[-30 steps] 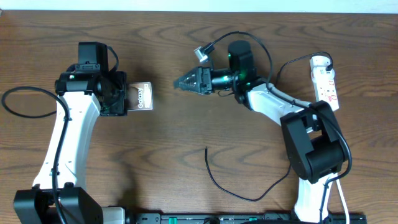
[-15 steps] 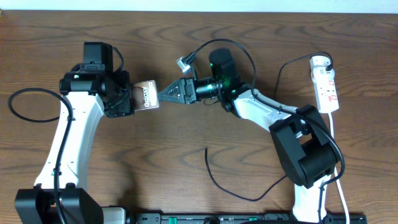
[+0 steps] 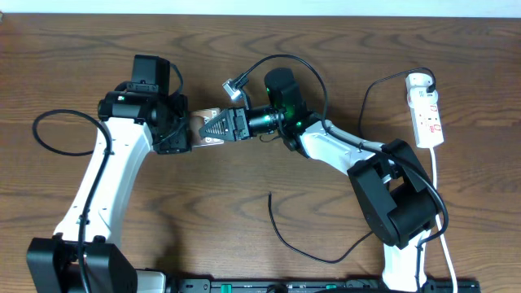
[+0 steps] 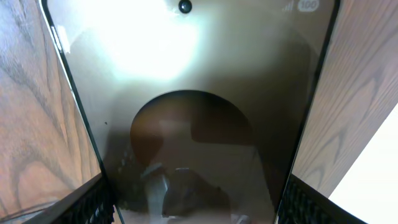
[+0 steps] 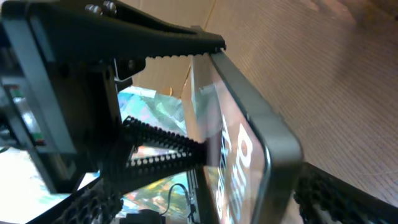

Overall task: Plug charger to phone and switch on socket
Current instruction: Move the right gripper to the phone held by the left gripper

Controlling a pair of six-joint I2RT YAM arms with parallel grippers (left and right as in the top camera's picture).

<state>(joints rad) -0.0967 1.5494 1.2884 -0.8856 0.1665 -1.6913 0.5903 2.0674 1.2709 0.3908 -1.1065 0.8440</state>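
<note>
The phone (image 3: 199, 120) is a dark glossy slab held above the table, with my left gripper (image 3: 183, 134) shut on its long edges. It fills the left wrist view, phone (image 4: 199, 93), between both left fingers (image 4: 93, 202). My right gripper (image 3: 205, 128) points left and straddles the phone's free end, jaws open. In the right wrist view the phone (image 5: 249, 143) shows edge-on with white lettering, with a gap to one right finger. The charger (image 3: 313, 254) lies loose on the table in a curve, its tip near the centre. The white socket (image 3: 426, 110) lies at the far right.
The socket's white cord (image 3: 435, 183) runs down the right side toward the front edge. A black cable loop (image 3: 49, 134) hangs left of the left arm. Both arm bases stand at the front edge. Bare wood lies between the charger and the phone.
The left arm carried the phone to the right. The right arm swept left until its fingers came around the phone's end, and its jaws narrowed slightly.
</note>
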